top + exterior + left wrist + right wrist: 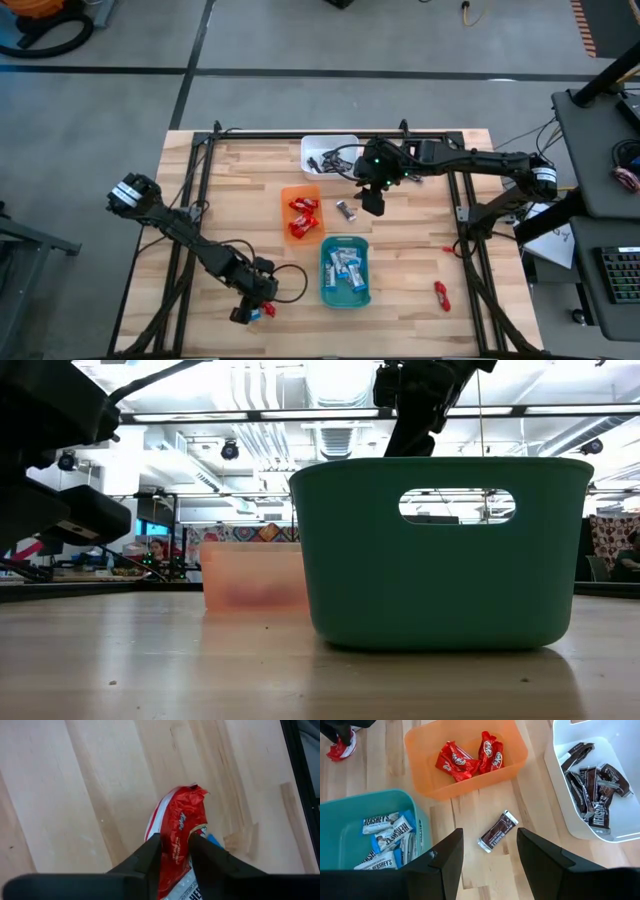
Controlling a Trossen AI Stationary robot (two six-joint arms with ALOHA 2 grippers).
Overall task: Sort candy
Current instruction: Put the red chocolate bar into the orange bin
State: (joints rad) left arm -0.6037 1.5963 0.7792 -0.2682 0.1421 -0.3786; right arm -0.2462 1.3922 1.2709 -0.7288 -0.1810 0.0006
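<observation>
Red candy in my left pincer: a red-wrapped candy [176, 840] lies on the wooden table [250, 200] near its front-left corner, a blue-and-white candy [216, 841] tucked against it.
Left gripper [174, 851]: my fingers are nearly closed, pinching the red wrapper from both sides; in the high view the gripper [255, 305] sits low at the table's front left.
Dark candy: 1 dark brown bar [498, 831] lies loose on the table between the orange tray and the white tray; same bar in the high view [346, 211].
Right gripper [489, 855]: my fingers are partly open and hold nothing, hanging above the dark bar; high view puts the gripper [371, 198] just beside it.
Orange tray [420, 740]: holds red candies [457, 760], 4 as far as I can count.
Teal tray [340, 807]: holds blue-and-white Hershey's candies [380, 824], stacked, count unclear.
White tray [555, 765]: holds dark brown candies [592, 785], several, piled.
Stray candy: 1 red candy [441, 295] lies alone at the table's front right, well apart from the trays.
Low view: teal tray [440, 550] in front, orange tray [250, 575] behind it.
</observation>
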